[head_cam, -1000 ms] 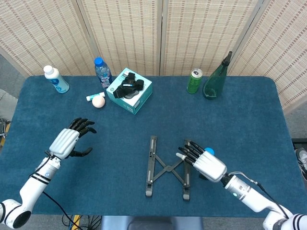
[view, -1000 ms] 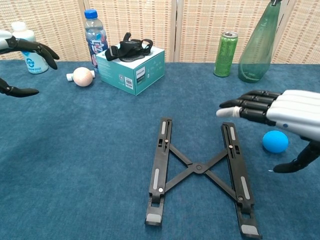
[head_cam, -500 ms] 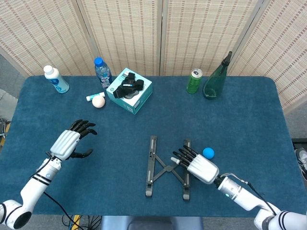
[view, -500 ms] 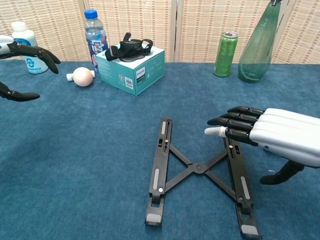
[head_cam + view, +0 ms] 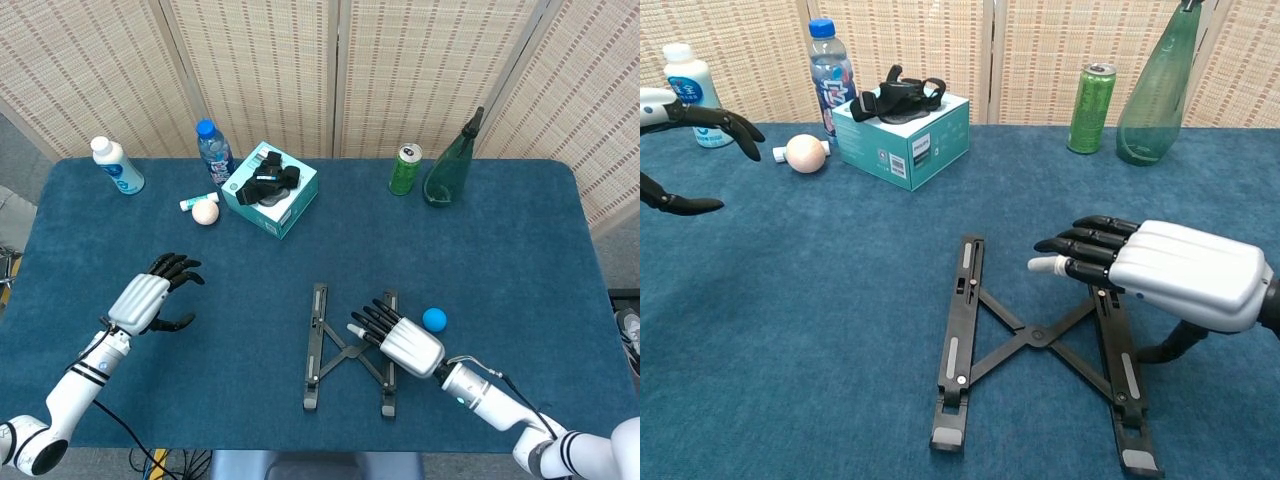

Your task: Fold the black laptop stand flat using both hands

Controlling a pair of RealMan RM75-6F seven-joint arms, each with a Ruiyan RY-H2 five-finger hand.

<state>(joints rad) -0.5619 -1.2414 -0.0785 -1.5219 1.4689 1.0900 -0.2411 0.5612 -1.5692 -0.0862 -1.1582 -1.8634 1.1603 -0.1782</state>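
Observation:
The black laptop stand (image 5: 345, 352) (image 5: 1032, 337) lies spread on the blue table, its two long rails joined by a crossed brace. My right hand (image 5: 396, 340) (image 5: 1160, 272) hovers over the right rail, palm down, fingers stretched toward the left rail (image 5: 958, 340), thumb reaching down beside the rail; it holds nothing. My left hand (image 5: 150, 298) (image 5: 685, 115) hangs far to the left of the stand, fingers curved and apart, empty, partly cut off by the edge of the chest view.
A blue ball (image 5: 433, 319) lies just right of the stand, hidden behind my right hand in the chest view. At the back stand a teal box (image 5: 270, 190), a water bottle (image 5: 213, 150), a white bottle (image 5: 117, 166), a green can (image 5: 405, 168), a green glass bottle (image 5: 450, 160) and a peach ball (image 5: 205, 212).
My right hand has slid left over the stand's right rail, covering the blue ball in the chest view. The left hand has sunk slightly.

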